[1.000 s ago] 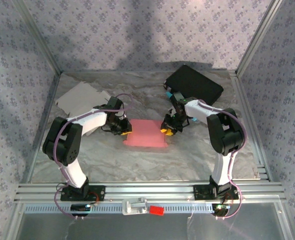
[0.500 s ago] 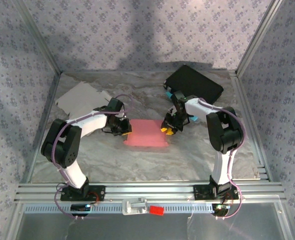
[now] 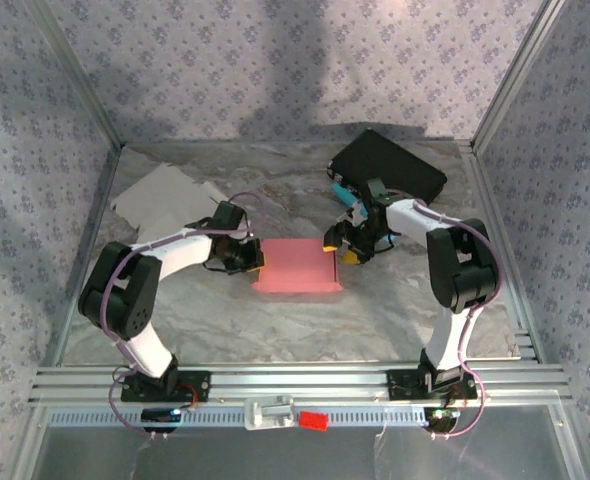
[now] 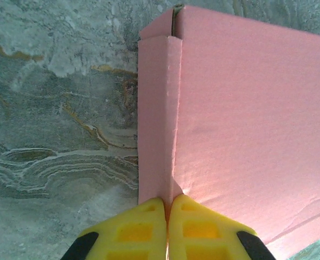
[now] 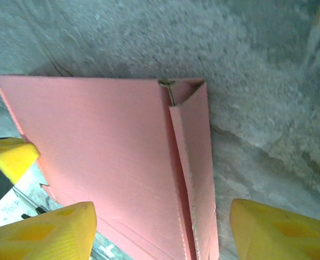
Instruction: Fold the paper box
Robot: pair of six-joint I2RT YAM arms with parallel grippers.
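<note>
Pink box (image 3: 293,266): it lies flat in the middle of the grey marble table (image 3: 275,320), between the two arms.
Left gripper (image 3: 251,262): it sits at the box's left edge. Its yellow fingers (image 4: 144,225) are pressed tight together, right where the thin side flap (image 4: 155,108) meets the big top. I cannot tell if any paper is pinched between them.
Right gripper (image 3: 341,246): it is at the box's far right corner. Its fingers (image 5: 274,227) are wide apart and hold nothing. The box's right end lies under the gap.
Other things: a black tray (image 3: 387,166) is far right, and a white sheet (image 3: 160,195) is far left. Both are apart from the box.
</note>
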